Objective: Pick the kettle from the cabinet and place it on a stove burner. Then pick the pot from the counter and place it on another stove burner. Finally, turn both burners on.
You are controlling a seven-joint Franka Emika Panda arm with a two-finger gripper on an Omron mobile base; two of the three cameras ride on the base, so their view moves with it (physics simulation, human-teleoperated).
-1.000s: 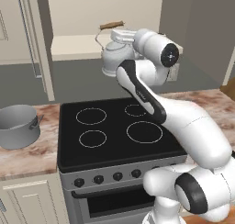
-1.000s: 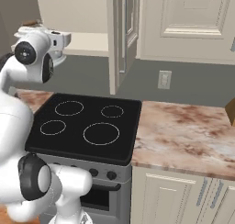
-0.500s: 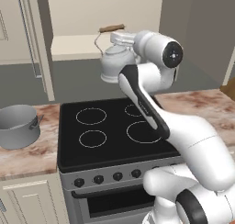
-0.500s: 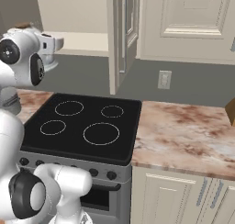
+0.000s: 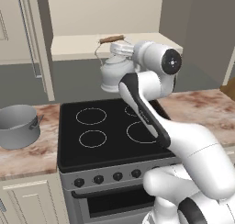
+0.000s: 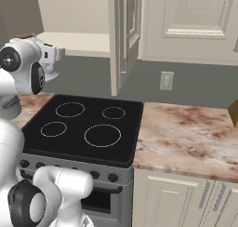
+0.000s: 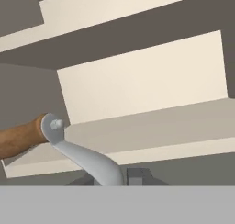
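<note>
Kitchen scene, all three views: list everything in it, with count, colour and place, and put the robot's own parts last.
kettle: one, silvery grey with a brown-topped wire handle, held up in front of the shelf, above the back of the stove.
pot: one, plain grey, on the counter left of the stove.
stove: one, black top with four ring burners, row of dark knobs on its grey front.
counter: pink-brown marble, on both sides of the stove.
cabinet: one open cream recess with a beige shelf.
cupboards: cream, panelled, upper right.
wall socket: one, pale, right of the stove.
arm: one, white.
claw: one, shut on the kettle's handle.
</note>
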